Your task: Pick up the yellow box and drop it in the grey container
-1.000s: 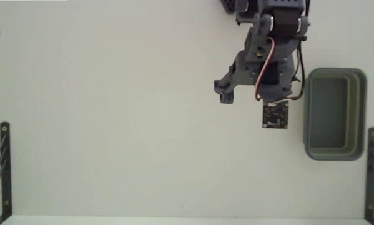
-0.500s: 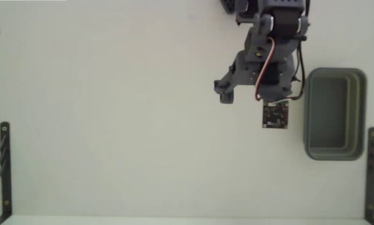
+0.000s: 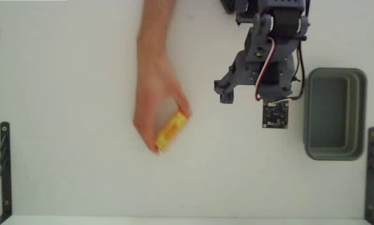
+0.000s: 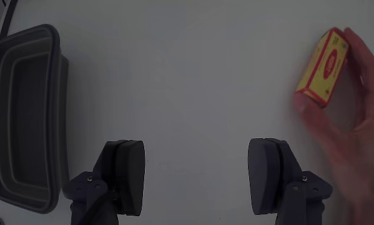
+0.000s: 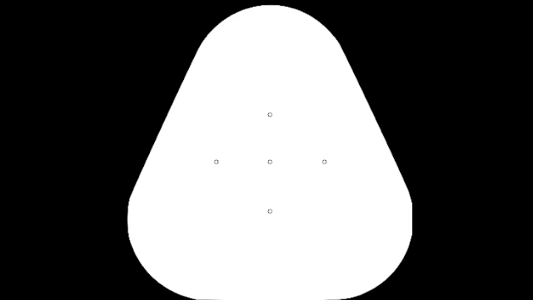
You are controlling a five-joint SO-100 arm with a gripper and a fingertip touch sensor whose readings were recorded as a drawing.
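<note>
Yellow box (image 3: 172, 130) sitting on the white table (image 3: 80, 169), pinched at its ends by a person's hand (image 3: 155, 106) reaching in from the top edge of the fixed view. Tilted diagonally there, red edging just visible. Same box (image 4: 323, 67) at far right in the wrist view, red oval mark facing the camera, with the hand (image 4: 355, 125) wrapped around its right side and a fingertip at its lower corner. Can't tell whether the box lies flat on the table or is lifted slightly.

Claw (image 4: 202, 178) wide open, nothing between its two dark fingers (image 4: 125, 175), just bare table in the gap. Well apart from the box, off to the right of it in the fixed view, where the arm (image 3: 265, 62) comes down from the top edge. Claw tips hidden under the arm in that view.

Grey container (image 3: 334, 114) further right still, just beside the arm, upright and with nothing visible inside. Shows as a dark tub (image 4: 24, 119) along the left edge of the wrist view.

Black metal brackets (image 3: 2, 165) at the lower left and right corners of the fixed view.
</note>
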